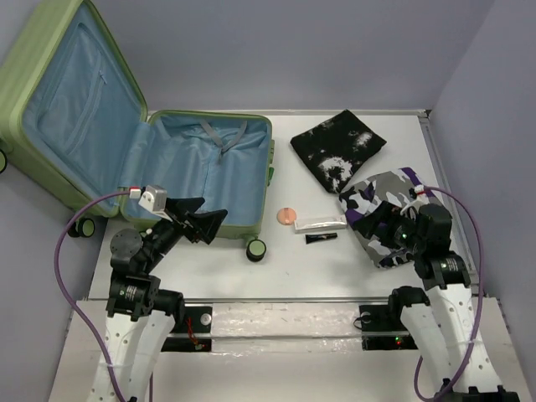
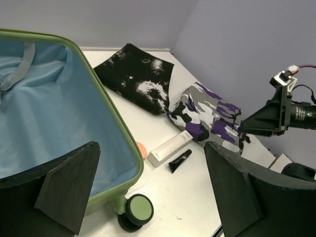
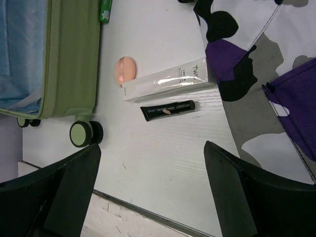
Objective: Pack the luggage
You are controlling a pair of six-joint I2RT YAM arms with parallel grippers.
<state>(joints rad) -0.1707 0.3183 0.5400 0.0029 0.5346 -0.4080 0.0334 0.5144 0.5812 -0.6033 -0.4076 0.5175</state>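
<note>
The suitcase [image 1: 193, 167] lies open on the left of the worktop [image 1: 285, 276], its lid leaning up toward the back-left corner. The left jaws hang spread and empty over its near rim. The right jaws, equally spread and holding nothing, hover above the near edge of a camouflage cloth [image 1: 377, 191]. A peach disc [image 1: 287, 217], white box [image 1: 321, 223] and black tube [image 1: 322, 239] lie between suitcase and cloth, with open worktop in front of them.
</note>
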